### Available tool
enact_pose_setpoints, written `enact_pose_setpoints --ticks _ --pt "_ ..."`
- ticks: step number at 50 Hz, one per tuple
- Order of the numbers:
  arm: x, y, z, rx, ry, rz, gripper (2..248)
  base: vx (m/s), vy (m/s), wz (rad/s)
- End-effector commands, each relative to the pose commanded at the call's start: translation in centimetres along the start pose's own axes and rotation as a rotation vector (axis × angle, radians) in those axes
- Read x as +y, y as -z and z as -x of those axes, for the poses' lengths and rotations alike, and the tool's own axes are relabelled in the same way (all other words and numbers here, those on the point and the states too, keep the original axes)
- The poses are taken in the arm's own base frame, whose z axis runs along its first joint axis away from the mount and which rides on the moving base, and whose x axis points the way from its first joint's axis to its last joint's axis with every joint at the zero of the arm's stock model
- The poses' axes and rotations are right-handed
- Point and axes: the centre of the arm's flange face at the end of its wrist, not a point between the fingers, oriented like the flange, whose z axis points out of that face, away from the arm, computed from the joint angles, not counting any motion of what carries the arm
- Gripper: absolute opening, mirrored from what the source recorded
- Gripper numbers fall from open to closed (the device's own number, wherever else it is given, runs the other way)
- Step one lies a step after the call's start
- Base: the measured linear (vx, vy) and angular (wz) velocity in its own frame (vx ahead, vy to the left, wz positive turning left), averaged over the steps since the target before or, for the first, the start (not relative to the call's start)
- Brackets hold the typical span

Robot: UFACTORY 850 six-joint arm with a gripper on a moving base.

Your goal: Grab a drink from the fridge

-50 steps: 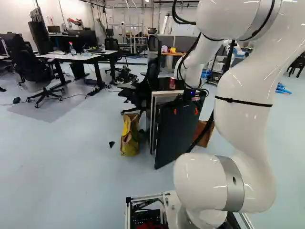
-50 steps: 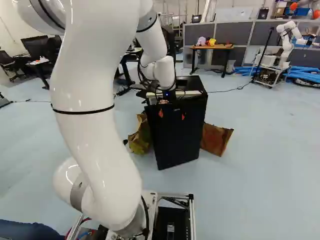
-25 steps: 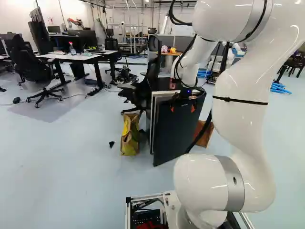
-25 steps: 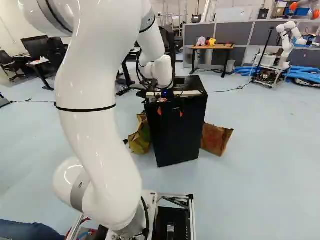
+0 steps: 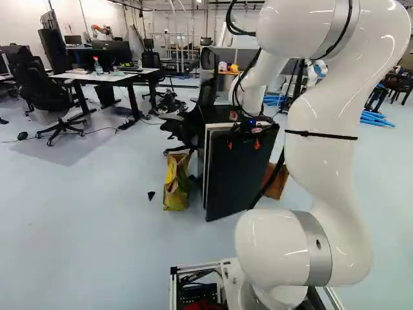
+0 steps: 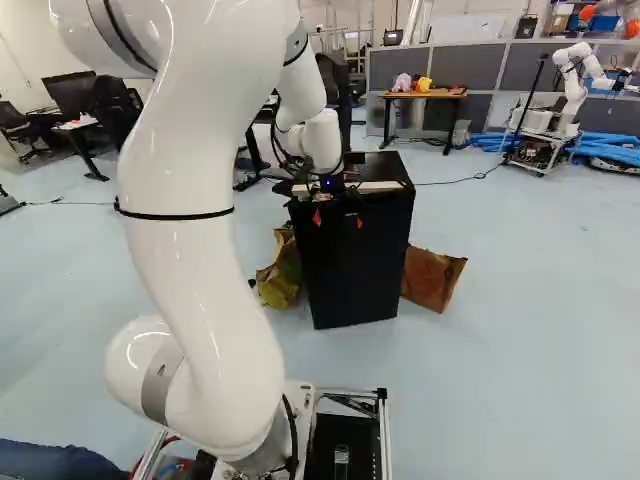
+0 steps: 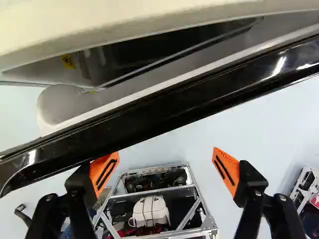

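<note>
Left base view has the arm (image 5: 329,148) bent differently against its lowest joint than a second ago, and the gripper (image 5: 243,144) a little farther ahead. The fridge door (image 5: 242,177) has swung slightly back toward the fridge (image 6: 385,163) as well, so the gap is narrower; the base hasn't moved.

In the wrist view, the fingers stand wide apart with nothing clamped. Below and between them show the base's metal frame (image 7: 154,190) and a white case (image 7: 151,211). The door's glossy black edge slants across just ahead of the fingers; one orange pad (image 7: 103,172) is right by it, though I can't tell if they touch. Past that edge come the pale lining and a dark strip of the fridge's inside. I can't tell where a drink lies in there.

A red can (image 5: 233,116), partly hidden, is on top of the fridge, just beyond the gripper. A yellow-brown bag (image 5: 175,184) and a brown bag (image 5: 277,182) stay on the floor beside the fridge, one each side. Farther back, a desk (image 6: 425,94) carries a yellow toy (image 6: 424,84), with another robot (image 6: 574,90) well to its right in the right base view.
</note>
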Motion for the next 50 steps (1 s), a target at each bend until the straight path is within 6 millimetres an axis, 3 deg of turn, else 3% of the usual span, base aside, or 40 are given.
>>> enact_pose_setpoints --ticks 50 --pt "-0.9 -0.2 -1.5 0.014 0.016 -0.002 247 0.000 0.000 0.000"
